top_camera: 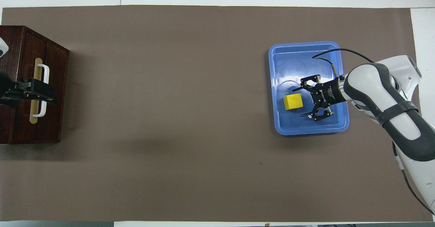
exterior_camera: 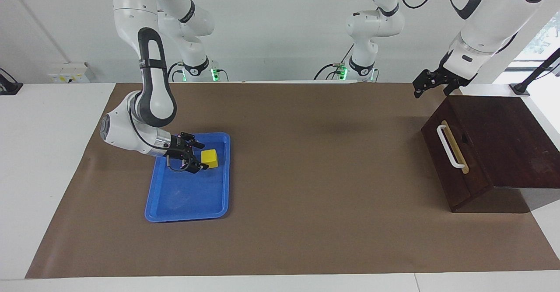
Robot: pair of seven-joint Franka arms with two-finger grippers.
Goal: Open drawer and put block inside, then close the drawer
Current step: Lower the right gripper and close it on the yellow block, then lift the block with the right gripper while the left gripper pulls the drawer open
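**Block in tray, drawer box at the left arm's end**

The small yellow cube block [exterior_camera: 209,158] lies in the flat blue plastic tray [exterior_camera: 188,204], toward the right arm's end of the surface [exterior_camera: 306,239]. The dark wooden drawer [exterior_camera: 453,152], shut in its box, stands at the left arm's end edge.
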